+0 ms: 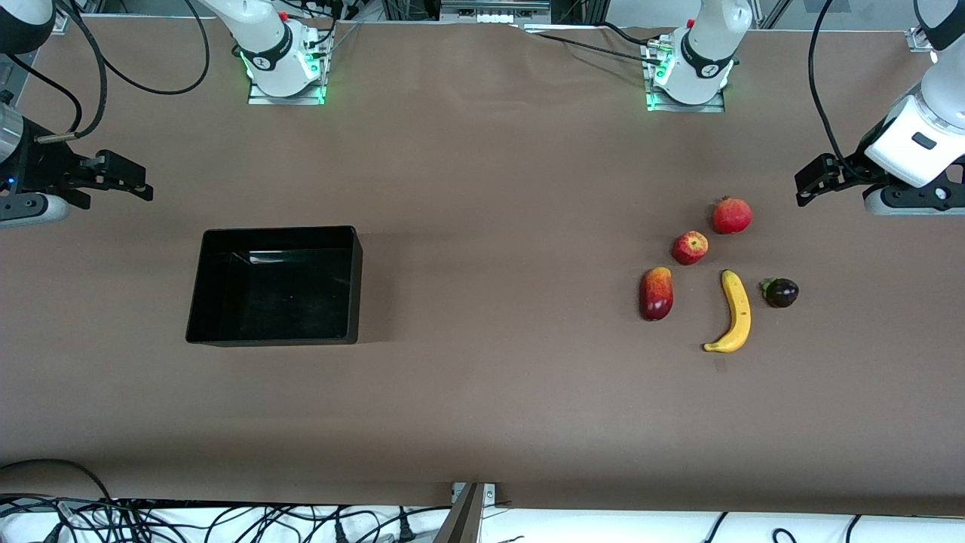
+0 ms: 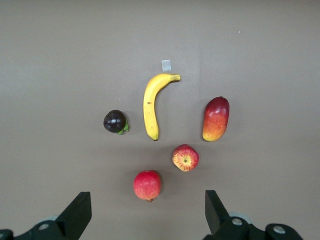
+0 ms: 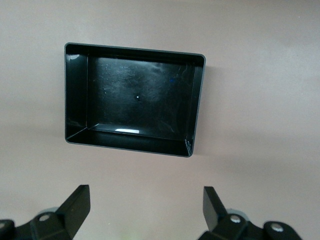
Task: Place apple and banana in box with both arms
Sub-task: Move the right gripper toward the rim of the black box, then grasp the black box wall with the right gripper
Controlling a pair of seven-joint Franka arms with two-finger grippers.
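**A:** Starting from the camera-side edge of the desk, what lay there?

**B:** Bare brown desk (image 1: 482, 407), then the banana (image 1: 735, 314), the fruit nearest that edge in a cluster of 5 toward the left arm's end. Its long axis ran from the camera-side edge toward the bases' edge, with its curved tip pointing at the camera side. A red-and-yellow oval fruit (image 1: 656, 293) lay beside it toward the desk's middle, and a dark purple fruit (image 1: 780, 292) beside it toward the left arm's end.

**A:** And the apple?

**B:** The apple (image 1: 690, 247) sat farther from the camera than the banana, apart from it, just beside a plain red round fruit (image 1: 731, 216) that lay farther still.

**A:** The box?

**B:** The box (image 1: 275, 335) sat toward the right arm's end, well apart from every fruit, with nothing in it.

**A:** Which arm was nearer?

**B:** The left gripper (image 2: 147, 215) hung up in the air at its end of the desk, fingers spread wide and holding nothing; its wrist view looked down on all 5 fruits. The right gripper (image 3: 145, 212) hung at its own end, equally wide and empty, with the box in its view. I judged the left arm better placed for both fruits, and neither pick had begun.
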